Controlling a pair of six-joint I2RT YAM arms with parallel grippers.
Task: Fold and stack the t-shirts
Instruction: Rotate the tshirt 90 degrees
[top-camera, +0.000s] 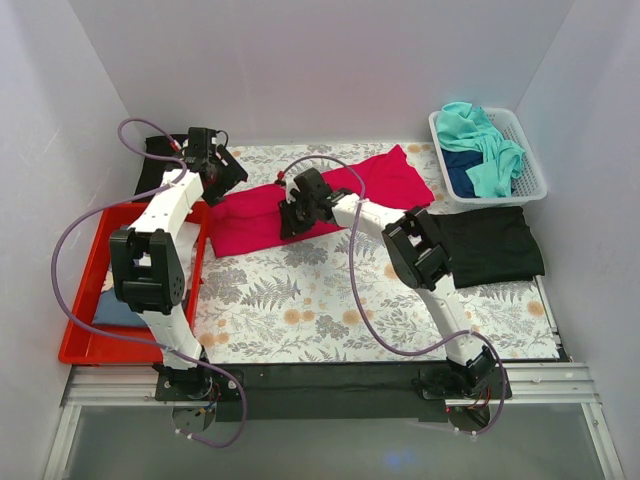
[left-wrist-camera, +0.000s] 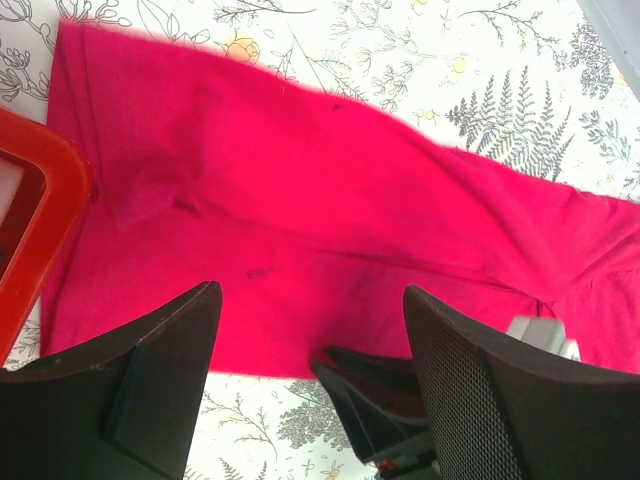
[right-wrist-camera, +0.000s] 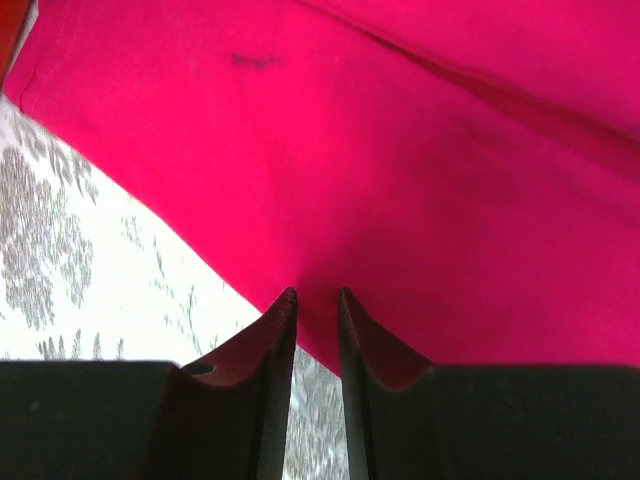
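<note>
Right wrist: crimson shirt (right-wrist-camera: 400, 150) edge under slightly open right gripper (right-wrist-camera: 317, 295); left gripper (left-wrist-camera: 310, 292) spread open; edge should be lifted evenly.

Plain white walls (top-camera: 300, 60) close in the far, left and right sides. The worktop (top-camera: 320, 300) wears a white cover printed with grey ferns and orange flowers. A black strip (top-camera: 330, 392) and a metal rail (top-camera: 100, 385) run along its near edge, above a grey floor (top-camera: 350, 450). The light is even and bright.
</note>
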